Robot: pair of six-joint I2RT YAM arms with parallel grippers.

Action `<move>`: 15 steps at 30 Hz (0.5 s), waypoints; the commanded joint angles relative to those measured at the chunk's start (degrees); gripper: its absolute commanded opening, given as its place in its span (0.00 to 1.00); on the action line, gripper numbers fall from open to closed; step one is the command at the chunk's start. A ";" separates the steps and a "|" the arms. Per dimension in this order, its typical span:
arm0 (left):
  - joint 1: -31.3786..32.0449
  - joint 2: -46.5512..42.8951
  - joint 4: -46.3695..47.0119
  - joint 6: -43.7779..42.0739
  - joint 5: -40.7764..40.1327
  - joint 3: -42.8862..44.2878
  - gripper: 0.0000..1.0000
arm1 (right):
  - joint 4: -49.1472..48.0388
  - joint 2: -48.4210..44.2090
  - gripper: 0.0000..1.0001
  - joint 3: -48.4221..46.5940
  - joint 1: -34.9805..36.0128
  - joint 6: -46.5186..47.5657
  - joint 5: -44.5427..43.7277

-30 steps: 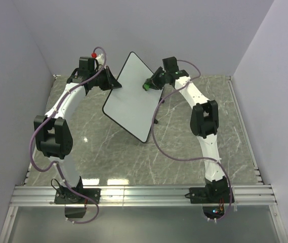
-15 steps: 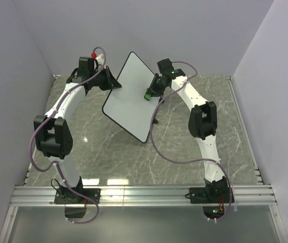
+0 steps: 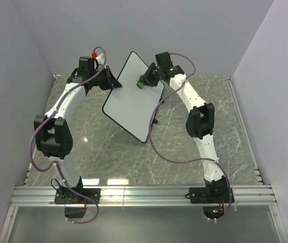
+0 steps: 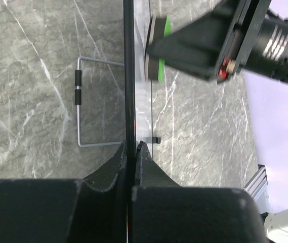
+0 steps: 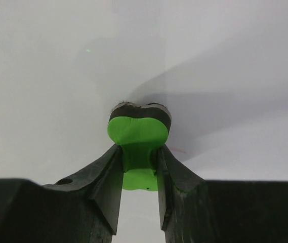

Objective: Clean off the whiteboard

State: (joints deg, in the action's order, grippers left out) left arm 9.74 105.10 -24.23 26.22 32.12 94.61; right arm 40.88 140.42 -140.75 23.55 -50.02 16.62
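The whiteboard (image 3: 129, 101), white with rounded corners and a thin black edge, stands steeply tilted.

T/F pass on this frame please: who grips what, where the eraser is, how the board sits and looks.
1. The left gripper is clamped on the whiteboard edge. True.
2. The right gripper is empty. False: it is shut on the green eraser.
3. The whiteboard lies flat on the table. False: it stands steeply tilted.
4. The green eraser's dark pad is pressed to the board face. True.
5. In the top view, red scribbles cover the board. False: its face looks plain white there.
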 commanded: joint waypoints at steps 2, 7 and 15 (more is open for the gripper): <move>3.71 1.16 -6.09 -5.74 4.44 -2.32 0.00 | -8.54 3.28 0.00 -1.47 -0.79 -4.56 0.95; 3.80 0.72 -6.18 -5.83 4.01 -2.85 0.00 | -4.08 2.23 0.00 5.21 -0.96 -1.76 3.15; 3.80 1.07 -6.27 -6.00 4.18 -2.76 0.00 | 3.41 -5.06 0.00 21.46 -0.70 7.39 0.78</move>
State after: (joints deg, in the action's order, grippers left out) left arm 9.34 105.08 -24.34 26.44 31.79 93.93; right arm 36.73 136.81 -126.02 20.58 -48.25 18.85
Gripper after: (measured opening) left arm 0.066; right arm 0.353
